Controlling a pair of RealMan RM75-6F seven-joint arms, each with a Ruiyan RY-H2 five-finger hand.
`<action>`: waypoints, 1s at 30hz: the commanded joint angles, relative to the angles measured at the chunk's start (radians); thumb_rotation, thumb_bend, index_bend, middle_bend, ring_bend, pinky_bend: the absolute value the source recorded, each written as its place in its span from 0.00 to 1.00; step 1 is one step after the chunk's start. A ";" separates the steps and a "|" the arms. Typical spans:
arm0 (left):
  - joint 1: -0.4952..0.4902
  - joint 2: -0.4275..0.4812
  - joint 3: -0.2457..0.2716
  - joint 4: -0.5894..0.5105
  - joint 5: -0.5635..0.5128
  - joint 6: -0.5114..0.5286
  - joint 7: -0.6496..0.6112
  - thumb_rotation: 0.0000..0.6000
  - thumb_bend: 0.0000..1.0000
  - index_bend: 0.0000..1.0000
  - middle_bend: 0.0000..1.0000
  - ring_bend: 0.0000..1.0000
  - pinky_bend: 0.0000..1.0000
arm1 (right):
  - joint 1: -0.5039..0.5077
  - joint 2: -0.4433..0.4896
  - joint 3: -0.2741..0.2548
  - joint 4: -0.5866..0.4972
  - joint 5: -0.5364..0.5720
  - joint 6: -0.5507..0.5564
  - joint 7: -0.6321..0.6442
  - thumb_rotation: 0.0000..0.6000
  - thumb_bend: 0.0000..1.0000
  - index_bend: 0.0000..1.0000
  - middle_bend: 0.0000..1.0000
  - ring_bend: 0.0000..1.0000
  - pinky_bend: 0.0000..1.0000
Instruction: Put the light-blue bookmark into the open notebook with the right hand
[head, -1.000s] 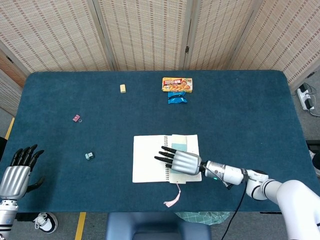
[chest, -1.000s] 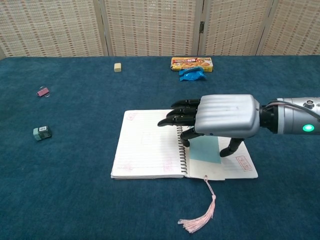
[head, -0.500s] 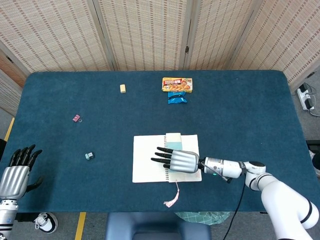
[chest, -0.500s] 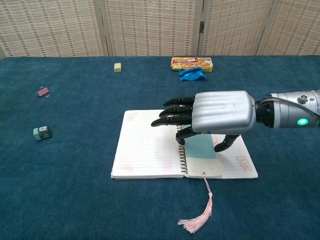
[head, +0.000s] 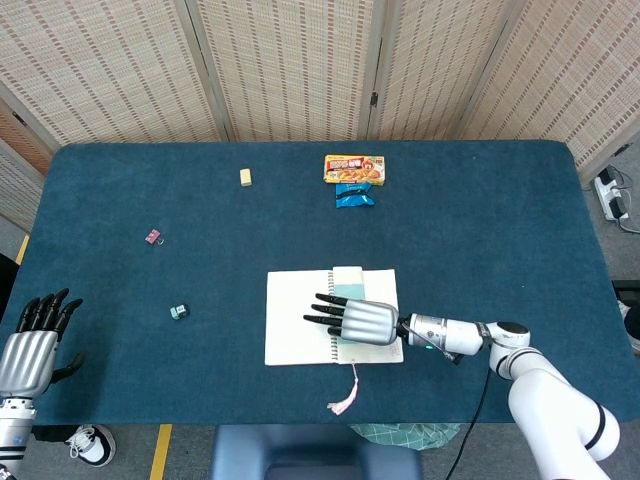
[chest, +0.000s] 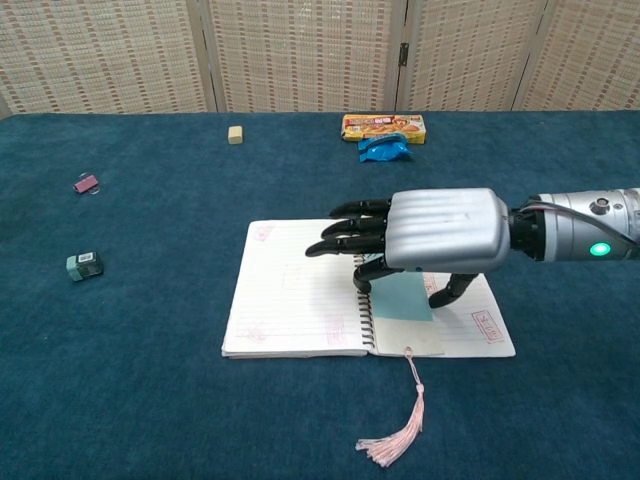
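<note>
Fingers (chest: 345, 228) of the right hand (chest: 440, 232) reach out flat and apart toward the left of the frame, above the spiral spine of the open notebook (chest: 300, 290); in the chest view the thumb curls down under the palm near the bookmark, and I cannot tell whether it touches the card or merely hangs over it, nor whether the hand has hold of the card. Under the palm, the light-blue bookmark (chest: 405, 298) lies flat on the notebook's right-hand page just beside the spine, at the centre of the frame, with its pink tassel (chest: 395, 440) trailing off the book's lower edge onto the blue table (chest: 150, 380). By this lie, the placing looks nearly done and the step in hand is shifting the bookmark into place on the page. Next, the hand would need to let go if it still has hold, lift straight up and draw back toward the right without dragging the card or snagging the tassel cord. Far off at the lower left of the head view, the left hand (head: 30, 350) rests idle, fingers spread, holding nothing.
</note>
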 joint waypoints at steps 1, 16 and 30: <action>0.000 0.000 0.000 0.000 0.001 0.001 -0.002 1.00 0.33 0.17 0.07 0.00 0.00 | -0.001 -0.003 -0.002 0.003 0.008 -0.007 -0.004 1.00 0.15 0.48 0.03 0.03 0.00; -0.003 -0.002 0.000 0.005 0.001 -0.005 -0.002 1.00 0.33 0.18 0.07 0.00 0.00 | 0.004 0.006 -0.025 -0.014 0.025 0.001 -0.018 1.00 0.15 0.41 0.03 0.02 0.00; -0.004 -0.004 0.003 0.006 0.008 -0.003 -0.001 1.00 0.33 0.18 0.07 0.00 0.00 | 0.002 0.022 -0.030 -0.041 0.043 0.001 -0.050 1.00 0.15 0.35 0.02 0.02 0.00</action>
